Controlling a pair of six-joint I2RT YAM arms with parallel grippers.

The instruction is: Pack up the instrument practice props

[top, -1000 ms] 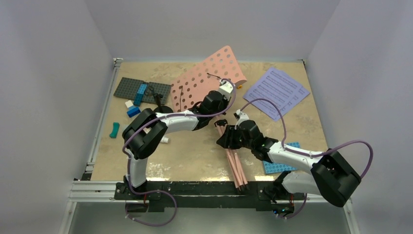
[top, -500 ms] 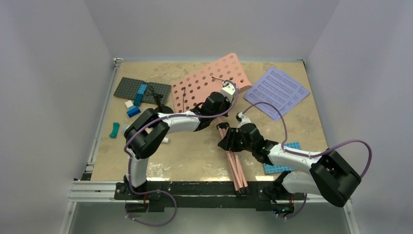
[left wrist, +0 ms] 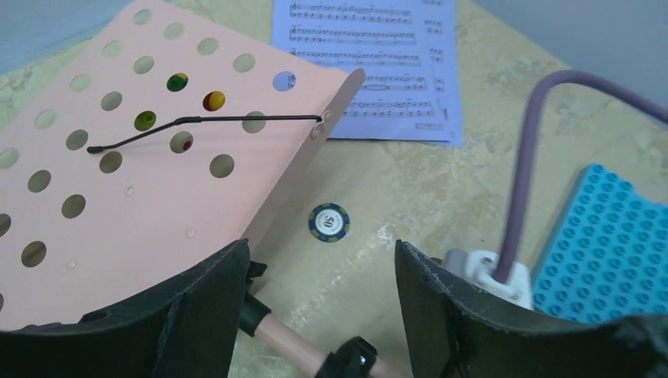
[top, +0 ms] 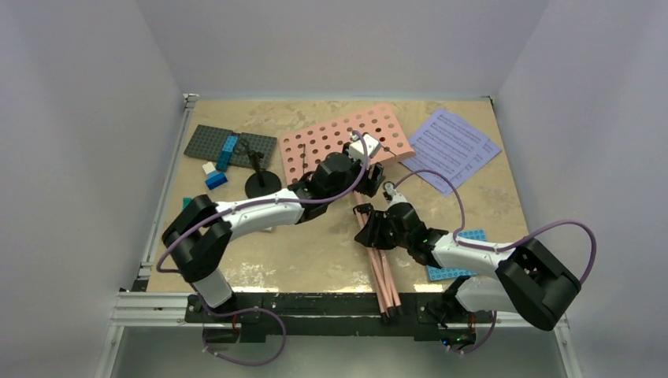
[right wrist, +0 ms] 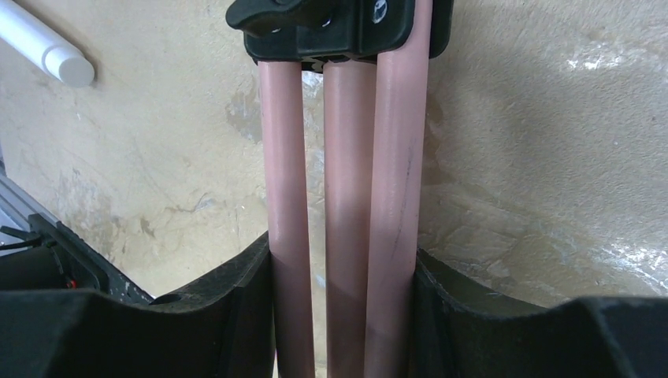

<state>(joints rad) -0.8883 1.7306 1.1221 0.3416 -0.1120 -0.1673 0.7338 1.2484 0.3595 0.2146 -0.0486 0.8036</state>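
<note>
The pink music stand lies on the table with its hole-dotted desk [top: 346, 140] flat and its folded legs [top: 380, 268] pointing at the near edge. My left gripper [top: 377, 175] is open at the desk's lower edge [left wrist: 118, 189]; the stand's pole [left wrist: 287, 342] passes under the gap between its fingers. My right gripper [top: 376, 236] is shut on the three pink legs [right wrist: 343, 197]. Lavender sheet music [top: 451, 147] lies at the back right. The black mic stand [top: 260, 179] stands left of the desk. A small white microphone [right wrist: 47, 51] lies by the legs.
A grey studded plate [top: 230, 144] with blue bricks [top: 227, 152] lies at the back left, and another blue brick [top: 216, 179] lies near it. A blue studded plate [top: 461, 264] lies under my right arm. A blue poker chip [left wrist: 328, 222] lies beside the desk's corner.
My left gripper has opened and let go of the desk, which swung down from tilted up to flat. The left arm rose a little. The right gripper kept its hold.
</note>
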